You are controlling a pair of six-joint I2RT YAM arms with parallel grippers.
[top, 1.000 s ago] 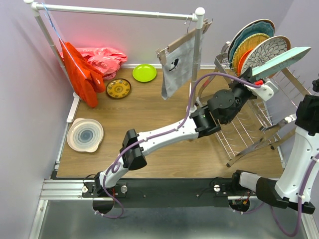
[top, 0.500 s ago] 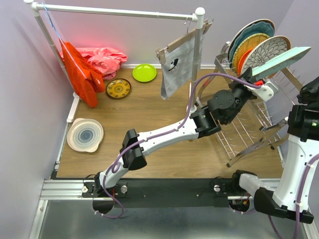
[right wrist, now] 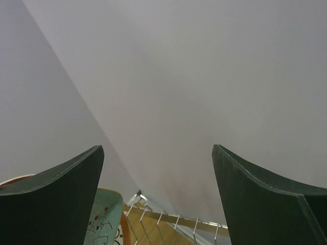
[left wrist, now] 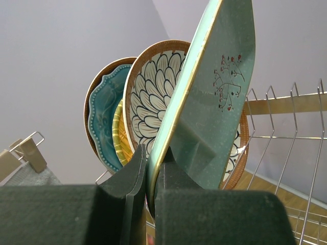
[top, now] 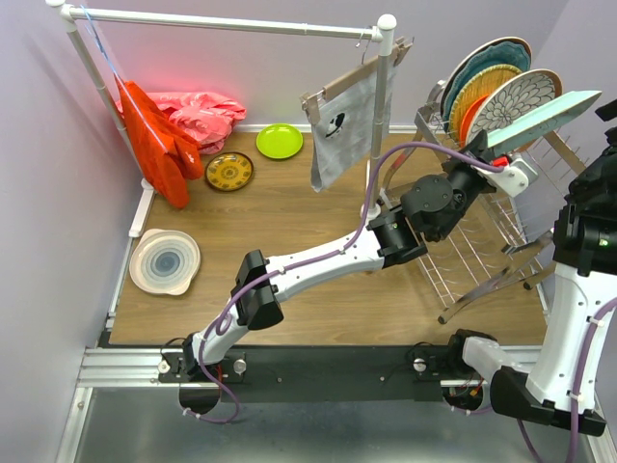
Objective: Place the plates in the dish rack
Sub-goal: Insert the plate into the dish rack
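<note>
My left gripper [top: 496,159] [left wrist: 153,163] is shut on the lower edge of a mint rectangular tray [top: 545,114] [left wrist: 214,102]. It holds the tray on edge, tilted, above the dish rack [top: 482,251] [left wrist: 286,102]. Standing in the rack behind the tray are a brown-rimmed floral plate [top: 525,96] [left wrist: 153,92], a teal scalloped plate [top: 487,60] [left wrist: 102,117] and a woven yellow plate [left wrist: 118,132]. My right gripper [right wrist: 157,148] is open and empty, high beside the tray's far end, with the rack [right wrist: 173,219] below it.
On the table lie a lime green plate [top: 280,141], a yellow-brown patterned plate [top: 229,172] and a white ringed plate [top: 165,261]. A white pipe rail [top: 231,23] carries a grey cloth [top: 342,130]. Red [top: 154,145] and pink [top: 198,114] cloths sit at the back left.
The right arm has come down and shifted left toward the tray's far end. The left arm and the tray have stayed put.
</note>
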